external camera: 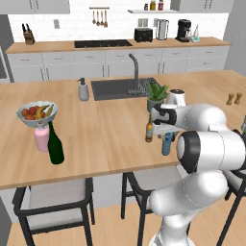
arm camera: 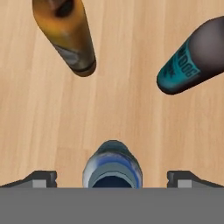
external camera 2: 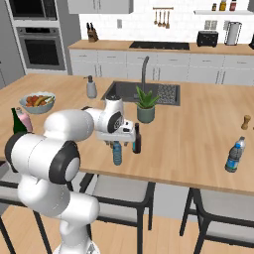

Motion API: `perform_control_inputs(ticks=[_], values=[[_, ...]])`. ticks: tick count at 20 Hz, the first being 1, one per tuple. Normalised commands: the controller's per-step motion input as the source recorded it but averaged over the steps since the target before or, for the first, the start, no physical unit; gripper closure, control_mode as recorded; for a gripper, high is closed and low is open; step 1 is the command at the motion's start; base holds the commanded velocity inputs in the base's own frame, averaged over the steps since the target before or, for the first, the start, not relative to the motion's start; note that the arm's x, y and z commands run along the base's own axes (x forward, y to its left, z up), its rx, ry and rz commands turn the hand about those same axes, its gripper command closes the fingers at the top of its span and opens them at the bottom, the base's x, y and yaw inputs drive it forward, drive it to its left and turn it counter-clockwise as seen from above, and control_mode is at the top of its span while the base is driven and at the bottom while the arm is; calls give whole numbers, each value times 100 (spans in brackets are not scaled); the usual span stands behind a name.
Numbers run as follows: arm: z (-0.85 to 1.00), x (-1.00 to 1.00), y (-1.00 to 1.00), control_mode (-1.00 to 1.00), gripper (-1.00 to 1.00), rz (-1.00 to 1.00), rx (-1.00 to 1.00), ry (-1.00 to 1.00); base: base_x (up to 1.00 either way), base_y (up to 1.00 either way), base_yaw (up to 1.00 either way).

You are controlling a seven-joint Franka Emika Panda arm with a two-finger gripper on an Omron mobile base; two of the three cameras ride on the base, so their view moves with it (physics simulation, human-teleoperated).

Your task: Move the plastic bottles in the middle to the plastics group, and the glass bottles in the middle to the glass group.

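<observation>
Over a long wooden island counter [external camera: 96,139] in a rendered kitchen, our white arm's two-finger gripper [arm camera: 112,177] hangs with its dark tips spread wide apart, one on each side of the small light-blue translucent plastic bottle with a darker blue cap [arm camera: 112,168], closed on nothing. We look almost straight down on that cap in the hand view; from the base cameras the same bottle [external camera 2: 117,153] stands upright near the counter's front edge, right under the hand. Just beside it stand the two glass bottles of the middle cluster, the amber-brown one with a pale label [arm camera: 68,37] and the dark one with a blue label [arm camera: 192,59], both upright and apart from the plastic one. We judge the plastic bottle light and thin-walled, likely to flex or slip if squeezed hard, so we would take it on the shoulder or upper body, below the cap, with the fingers square to its sides. The glass pair look stiffer, heavier and breakable; their narrow necks offer a hold. The tall dark green wine bottle [external camera: 55,144] marking the glass group stands well apart at the counter's left, beside a pink bottle [external camera: 42,138] and a fruit bowl [external camera: 37,114]; a blue-tinted plastic bottle [external camera 2: 234,155] at the far right appears to mark the plastics group.
</observation>
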Motion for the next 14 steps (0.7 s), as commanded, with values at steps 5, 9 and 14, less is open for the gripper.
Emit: perform_control_inputs(ticks=[5, 9, 14], values=[[-9, -8, 1, -100, 100, 0, 0, -3, 0, 0, 0], [-12, -21, -14, -100, 100, 0, 0, 0, 0, 0, 0], [5, -24, -29, -100, 100, 0, 2, -3, 0, 0, 0]])
